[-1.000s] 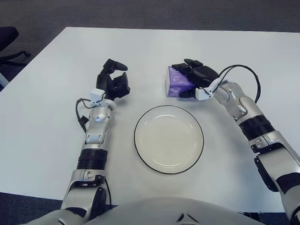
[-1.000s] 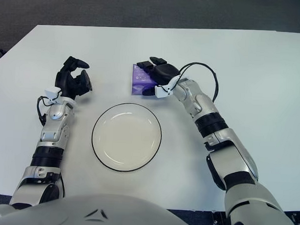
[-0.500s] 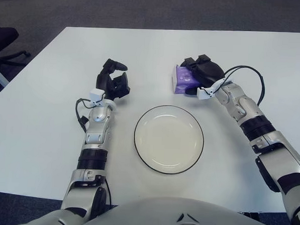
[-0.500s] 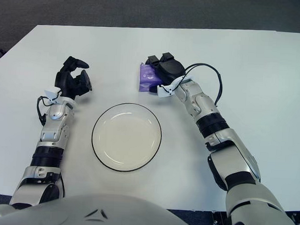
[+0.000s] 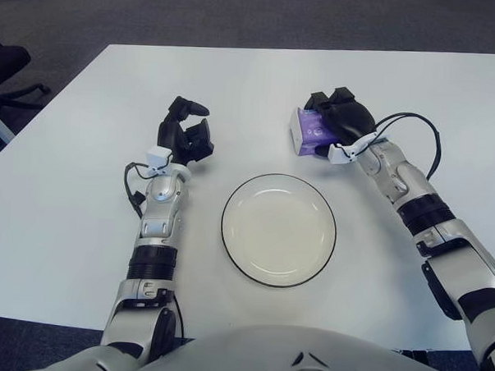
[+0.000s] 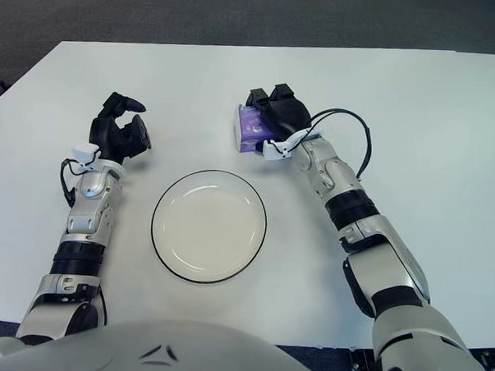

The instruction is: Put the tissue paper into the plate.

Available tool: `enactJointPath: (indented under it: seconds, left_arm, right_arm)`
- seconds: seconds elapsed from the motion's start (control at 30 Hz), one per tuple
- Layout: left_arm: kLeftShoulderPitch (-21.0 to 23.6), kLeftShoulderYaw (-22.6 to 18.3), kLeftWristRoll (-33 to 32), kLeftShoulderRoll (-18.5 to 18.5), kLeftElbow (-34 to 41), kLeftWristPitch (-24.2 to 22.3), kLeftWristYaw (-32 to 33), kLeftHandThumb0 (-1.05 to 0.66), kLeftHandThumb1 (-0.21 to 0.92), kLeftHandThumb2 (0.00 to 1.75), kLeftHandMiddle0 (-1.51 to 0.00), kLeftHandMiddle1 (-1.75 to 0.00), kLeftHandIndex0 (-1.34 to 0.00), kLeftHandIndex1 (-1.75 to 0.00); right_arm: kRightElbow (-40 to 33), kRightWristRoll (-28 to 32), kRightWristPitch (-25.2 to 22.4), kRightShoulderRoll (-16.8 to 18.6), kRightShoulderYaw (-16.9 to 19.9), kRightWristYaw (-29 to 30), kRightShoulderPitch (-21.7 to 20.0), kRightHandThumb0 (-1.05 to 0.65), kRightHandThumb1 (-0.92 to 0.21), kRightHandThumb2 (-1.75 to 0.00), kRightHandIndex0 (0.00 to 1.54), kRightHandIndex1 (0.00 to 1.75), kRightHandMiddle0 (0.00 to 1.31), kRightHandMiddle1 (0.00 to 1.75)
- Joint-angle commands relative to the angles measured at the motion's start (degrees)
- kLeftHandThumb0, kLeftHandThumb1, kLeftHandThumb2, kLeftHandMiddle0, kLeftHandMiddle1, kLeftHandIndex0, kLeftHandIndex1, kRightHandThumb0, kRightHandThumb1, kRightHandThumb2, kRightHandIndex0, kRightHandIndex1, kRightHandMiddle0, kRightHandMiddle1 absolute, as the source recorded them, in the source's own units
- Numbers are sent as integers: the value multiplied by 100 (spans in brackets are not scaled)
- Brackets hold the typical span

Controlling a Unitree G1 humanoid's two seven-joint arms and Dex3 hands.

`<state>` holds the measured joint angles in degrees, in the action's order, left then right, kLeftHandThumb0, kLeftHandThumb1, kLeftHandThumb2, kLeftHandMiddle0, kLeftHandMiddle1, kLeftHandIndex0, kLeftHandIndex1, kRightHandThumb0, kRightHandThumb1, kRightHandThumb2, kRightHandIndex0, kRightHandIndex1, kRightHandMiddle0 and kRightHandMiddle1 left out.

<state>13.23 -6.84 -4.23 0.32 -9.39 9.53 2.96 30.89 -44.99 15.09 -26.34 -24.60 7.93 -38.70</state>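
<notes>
A purple pack of tissue paper [image 5: 310, 131] is held in my right hand [image 5: 336, 124], whose dark fingers wrap over its top and right side. Hand and pack are just beyond the upper right rim of the plate [image 5: 278, 229]. The plate is white with a thin dark rim, holds nothing and lies at the table's middle near me. My left hand [image 5: 186, 132] shows to the left of the plate, upright with its fingers loosely curled and holding nothing.
The white table [image 5: 74, 194] spreads wide around the plate. A dark chair [image 5: 8, 68] stands off the table's far left corner, over grey carpet.
My right hand has closed over the tissue pack, turned it from lying flat to a tilted pose, and carried it a little to the right. The left hand has stayed put.
</notes>
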Motion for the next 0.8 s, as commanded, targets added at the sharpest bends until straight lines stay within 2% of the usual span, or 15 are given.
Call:
enactJointPath:
  seconds: [0.0, 0.23, 0.33, 0.5, 0.77]
  left_arm:
    - [-1272, -18, -40, -321, -762, 128, 54, -42, 50, 109, -120, -175, -47, -175]
    - [-1271, -25, -28, -322, -748, 94, 77, -42, 50, 109, -119, -175, -47, -175]
    - [-1262, -36, -33, -314, -755, 93, 73, -42, 50, 109, -120, -175, -47, -175]
    - [-1246, -55, -63, -291, -752, 44, 34, -42, 51, 108, -119, -175, -47, -175]
    - [-1210, -87, -76, -267, -779, 32, 0, -42, 51, 108, -119, -175, -46, -175]
  right_arm:
    - [336, 193, 115, -113, 66, -112, 262, 0, 3, -158, 97, 138, 70, 175]
    - [247, 413, 198, -164, 210, -182, 268, 0, 3, -164, 93, 153, 66, 175]
    - [-75, 579, 144, -213, 345, -310, 326, 0, 1, -162, 91, 156, 64, 175]
    - [-1065, 874, 30, -163, 749, -322, 577, 0, -1, -162, 89, 159, 62, 175]
    - [-1663, 1187, 200, 21, 1127, -161, 734, 0, -3, -159, 87, 160, 60, 175]
